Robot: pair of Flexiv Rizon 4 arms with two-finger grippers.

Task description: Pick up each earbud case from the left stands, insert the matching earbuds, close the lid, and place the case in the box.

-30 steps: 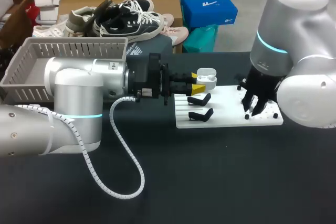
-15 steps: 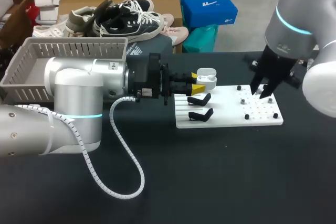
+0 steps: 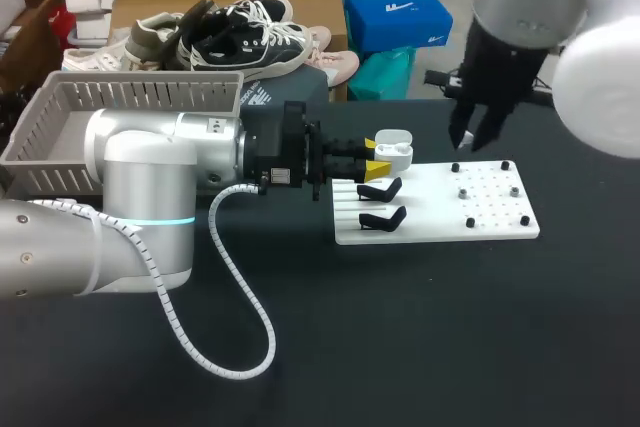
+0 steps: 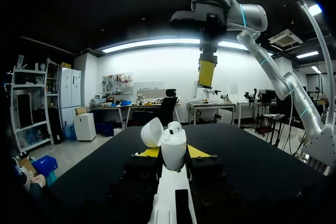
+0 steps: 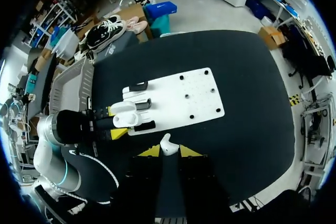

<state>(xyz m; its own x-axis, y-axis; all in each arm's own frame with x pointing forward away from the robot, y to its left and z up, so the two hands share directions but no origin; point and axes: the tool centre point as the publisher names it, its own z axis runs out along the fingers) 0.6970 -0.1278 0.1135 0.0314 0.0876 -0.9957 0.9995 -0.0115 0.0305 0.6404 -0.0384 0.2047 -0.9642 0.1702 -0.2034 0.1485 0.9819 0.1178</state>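
Note:
A white earbud case with its lid tipped open sits between the yellow fingers of my left gripper, which is shut on it above the back left corner of the white board. In the left wrist view the case shows one earbud seated in it. My right gripper hangs above the board's back edge, to the right of the case. Seen from the right wrist, that gripper is shut on a small white earbud, high over the board.
Three black stands sit on the board's left part, and small black pegs dot its right part. A grey slatted basket stands at the back left. A white spiral cable loops over the black tabletop.
My right arm has lifted off the board's right part and swung up and to the left, toward the held case. The left arm and case have stayed in place.

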